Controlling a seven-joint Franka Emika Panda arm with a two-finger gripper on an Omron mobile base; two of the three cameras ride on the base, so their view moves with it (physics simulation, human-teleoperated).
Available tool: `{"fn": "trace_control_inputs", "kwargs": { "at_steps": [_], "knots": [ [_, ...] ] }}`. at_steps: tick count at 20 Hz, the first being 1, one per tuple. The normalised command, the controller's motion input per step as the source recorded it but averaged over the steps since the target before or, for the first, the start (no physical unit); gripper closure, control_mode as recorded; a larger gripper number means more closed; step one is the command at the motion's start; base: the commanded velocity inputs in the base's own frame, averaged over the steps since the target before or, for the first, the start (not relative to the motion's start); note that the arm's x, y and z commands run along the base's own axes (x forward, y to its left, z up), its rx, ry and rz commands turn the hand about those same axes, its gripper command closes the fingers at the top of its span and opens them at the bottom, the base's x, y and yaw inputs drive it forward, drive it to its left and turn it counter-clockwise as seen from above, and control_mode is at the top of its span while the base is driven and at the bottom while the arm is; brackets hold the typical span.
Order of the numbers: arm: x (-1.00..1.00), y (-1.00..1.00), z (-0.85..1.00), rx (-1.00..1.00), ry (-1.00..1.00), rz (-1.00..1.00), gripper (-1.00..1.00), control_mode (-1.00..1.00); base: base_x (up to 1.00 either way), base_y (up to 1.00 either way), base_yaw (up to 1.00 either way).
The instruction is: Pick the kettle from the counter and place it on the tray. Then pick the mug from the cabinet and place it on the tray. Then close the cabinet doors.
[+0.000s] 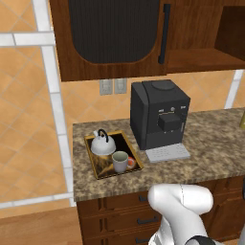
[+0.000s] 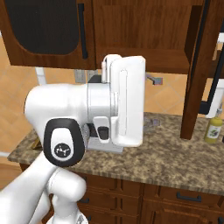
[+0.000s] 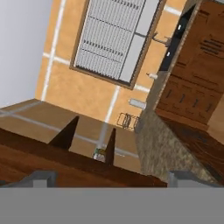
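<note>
Sitting on tray (image 1: 97,164) atop granite counter (image 1: 210,148): kettle (image 1: 103,144) & mug (image 1: 120,161), orange tiled wall, fingers (image 3: 65,133) spread wide, empty.

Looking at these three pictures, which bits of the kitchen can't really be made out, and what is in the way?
- Right base view: the tray and what stands on it, hidden behind the white arm.
- Left base view: the top of the left cabinet door, cut off by the upper edge.
- Left base view: the open cabinet, its inside cut off by the right edge.
- Right base view: the bottle's label, too small to read.
- Left base view: the tray's picture, largely covered by the kettle and mug.
</note>
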Motion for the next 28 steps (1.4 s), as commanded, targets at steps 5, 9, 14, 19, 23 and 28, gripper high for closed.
{"fn": "trace_control_inputs", "kwargs": {
  "at_steps": [5,9,14,19,23,28],
  "knots": [
    [-0.05,-0.34,-0.46,0.05,-0.28,0.0,-1.0,-1.0,0.0,0.0,0.0],
    [0.12,-0.38,-0.28,0.0,-0.24,0.0,-1.0,-1.0,0.0,0.0,0.0],
    [0.0,-0.24,-0.21,0.0,-0.41,0.03,-1.0,-1.0,0.0,0.0,0.0],
    [0.01,-0.46,0.0,0.0,-0.28,0.01,-1.0,-1.0,0.0,0.0,0.0],
    [-0.03,-0.44,0.12,0.02,-0.08,0.0,-1.0,-1.0,0.0,0.0,0.0],
    [0.32,-0.29,0.02,0.01,0.01,0.03,-1.0,-1.0,0.0,0.0,0.0]
  ]
}}
